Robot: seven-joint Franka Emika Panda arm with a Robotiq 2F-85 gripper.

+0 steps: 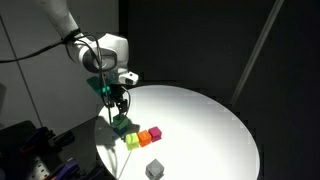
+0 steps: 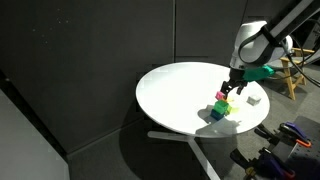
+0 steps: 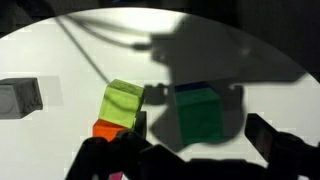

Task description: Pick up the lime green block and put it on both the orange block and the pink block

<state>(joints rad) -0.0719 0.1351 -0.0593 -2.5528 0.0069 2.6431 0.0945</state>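
The dark green block point(image 3: 197, 116) lies in shadow on top of a dark blue block, between my open gripper's point(image 3: 200, 150) dark fingers in the wrist view. A dark blue edge shows just behind it. To its left stands a paler yellow-green cube point(image 3: 122, 102), with the orange block point(image 3: 106, 128) below that and a sliver of the pink block point(image 3: 118, 176) at the frame's bottom. In an exterior view the gripper point(image 1: 119, 103) hangs above the green block point(image 1: 122, 125); the yellow-green cube point(image 1: 131, 141), orange block point(image 1: 144, 137) and pink block point(image 1: 155, 132) form a row beside it.
A grey cube point(image 1: 153, 169) sits apart near the round white table's point(image 1: 210, 120) edge, seen at the far left in the wrist view point(image 3: 18, 97). The cluster is close to the table's rim. Dark wall panels stand behind the scene.
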